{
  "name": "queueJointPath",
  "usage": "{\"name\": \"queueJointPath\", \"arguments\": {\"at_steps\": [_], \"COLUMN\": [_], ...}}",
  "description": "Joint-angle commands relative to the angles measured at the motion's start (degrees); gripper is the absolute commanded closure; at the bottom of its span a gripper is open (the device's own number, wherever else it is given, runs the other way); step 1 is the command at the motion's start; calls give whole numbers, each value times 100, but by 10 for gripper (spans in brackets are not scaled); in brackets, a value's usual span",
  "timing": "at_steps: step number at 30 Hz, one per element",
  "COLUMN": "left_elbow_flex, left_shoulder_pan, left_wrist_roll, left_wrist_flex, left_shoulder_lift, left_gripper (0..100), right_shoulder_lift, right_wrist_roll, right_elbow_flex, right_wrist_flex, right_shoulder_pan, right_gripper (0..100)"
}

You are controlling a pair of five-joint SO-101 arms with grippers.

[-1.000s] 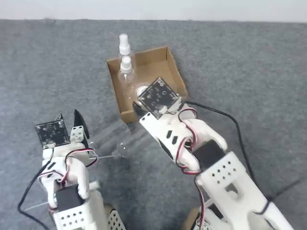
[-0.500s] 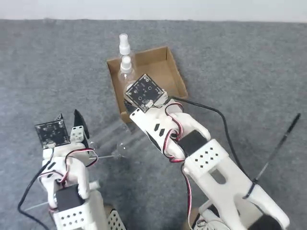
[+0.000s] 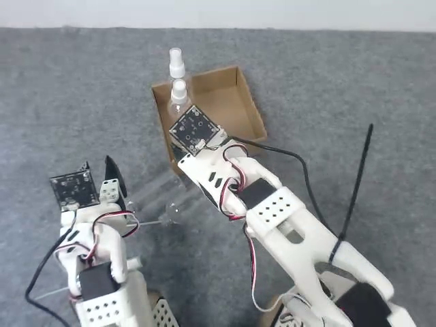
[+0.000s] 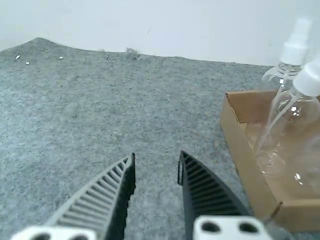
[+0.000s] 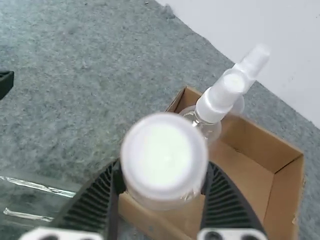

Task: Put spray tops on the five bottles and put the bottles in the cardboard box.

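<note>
In the right wrist view my right gripper [image 5: 162, 185] is shut on a clear bottle with a white spray top [image 5: 164, 156], held over the near left corner of the cardboard box [image 5: 250, 150]. Two capped bottles [image 5: 218, 98] stand in the box just behind it. From above, the right arm's wrist board [image 3: 195, 129] covers that gripper, and the two capped bottles [image 3: 179, 92] rise at the box's [image 3: 231, 102] far left side. A clear uncapped bottle [image 3: 163, 201] lies on the carpet between the arms. My left gripper [image 4: 155, 172] hangs open over bare carpet, left of the box [image 4: 239, 131].
Grey carpet covers the whole table. A black cable [image 3: 354, 184] arcs up from the right arm. What looks like a white spray top with a thin tube [image 3: 131, 262] lies beside the left arm's base. The box's right half holds nothing.
The right arm has swung left and toward the box's near left corner, carrying its bottle. Its black cable has swung more upright. The left arm has not moved.
</note>
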Motion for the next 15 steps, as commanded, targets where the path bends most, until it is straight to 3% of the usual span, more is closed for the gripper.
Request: {"name": "queueJointPath", "arguments": {"at_steps": [1, 15], "left_elbow_flex": [-48, -13], "left_shoulder_pan": [-26, -9], "left_wrist_roll": [0, 0], "left_wrist_flex": [-185, -185], "left_shoulder_lift": [-97, -97], "left_gripper": [870, 870], "right_shoulder_lift": [84, 831], "right_wrist_roll": [-44, -44], "right_elbow_flex": [-413, -413], "right_wrist_flex": [-338, -699], "right_shoulder_pan": [-13, -4], "right_gripper": [902, 902]}}
